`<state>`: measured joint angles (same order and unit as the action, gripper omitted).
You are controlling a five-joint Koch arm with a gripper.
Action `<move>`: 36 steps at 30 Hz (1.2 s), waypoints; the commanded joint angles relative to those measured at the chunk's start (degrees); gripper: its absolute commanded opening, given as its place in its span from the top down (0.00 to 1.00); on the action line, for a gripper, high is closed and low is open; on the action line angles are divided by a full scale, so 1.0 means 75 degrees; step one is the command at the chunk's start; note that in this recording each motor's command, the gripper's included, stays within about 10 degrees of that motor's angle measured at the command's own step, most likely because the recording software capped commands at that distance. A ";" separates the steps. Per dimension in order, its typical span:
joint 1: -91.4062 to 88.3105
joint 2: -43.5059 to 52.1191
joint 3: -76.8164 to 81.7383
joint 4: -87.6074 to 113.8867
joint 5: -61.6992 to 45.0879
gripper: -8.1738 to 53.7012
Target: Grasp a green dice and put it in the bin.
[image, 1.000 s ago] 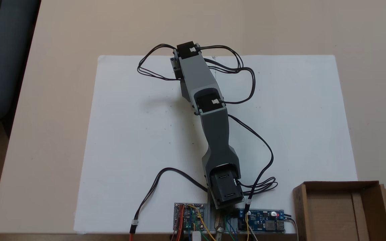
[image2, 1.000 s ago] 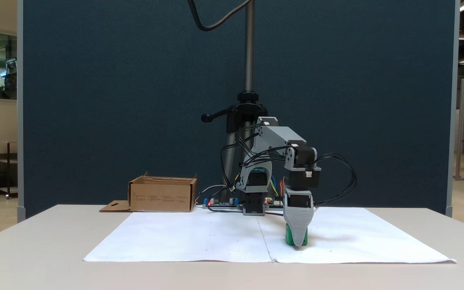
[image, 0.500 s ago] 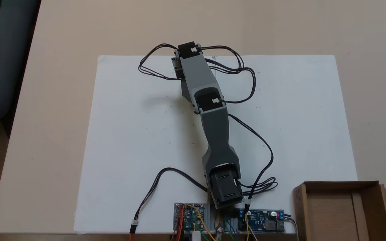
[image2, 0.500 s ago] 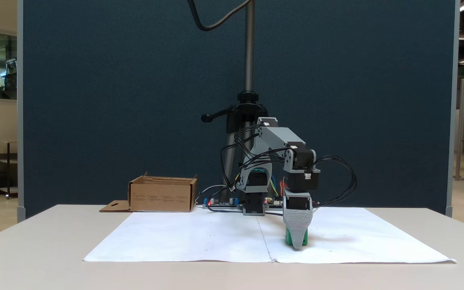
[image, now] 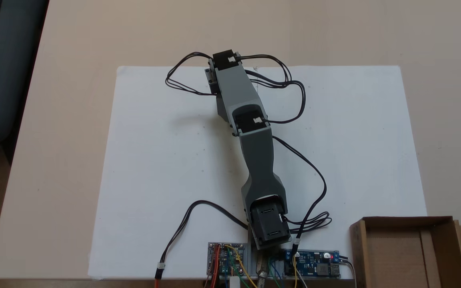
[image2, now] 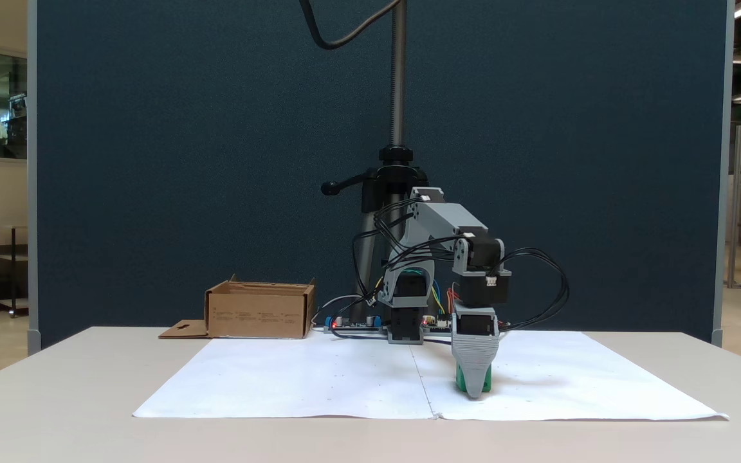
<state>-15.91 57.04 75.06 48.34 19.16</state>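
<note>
**Claw lowered over the dice; bin far across the bench**

Nearest the camera in the low fixed view, the grey plastic claw (image2: pixel 475 392) points straight down, its tip at the white paper sheet (image2: pixel 319 379). Only one tapered jaw faces this camera, the other lying behind it, so whether the claw is released or clenched cannot be told. The small bright green plastic dice (image2: pixel 485 382) rests on the sheet directly behind that jaw, green showing on either side of it; the dice therefore lies at the claw's tip rather than off to one side, and appears to sit between the jaws, though contact cannot be confirmed. In the fixed view from above, the grey arm (image: pixel 254 148) stretches from its base at the lower edge toward the far side of the sheet, covering the dice.

Farther back, the shallow brown cardboard bin (image2: pixel 259 312) stands on the pale bench (image2: pixel 87 360), well apart from the claw and to its left in the low view; from above it sits at the lower right corner (image: pixel 450 240), beside the arm's base. Judged from this layout, the coming move is a closing of the jaws and a lift, then a long swing back toward the base side.
</note>
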 commanded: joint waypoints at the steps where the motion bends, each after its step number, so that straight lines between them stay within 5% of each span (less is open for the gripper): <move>1: 0.0000 0.0152 -0.0059 -0.0152 -0.0035 0.20; 36: -0.0187 0.0152 0.0094 -0.0023 -0.0035 0.24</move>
<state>-16.26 57.04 75.50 48.34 19.16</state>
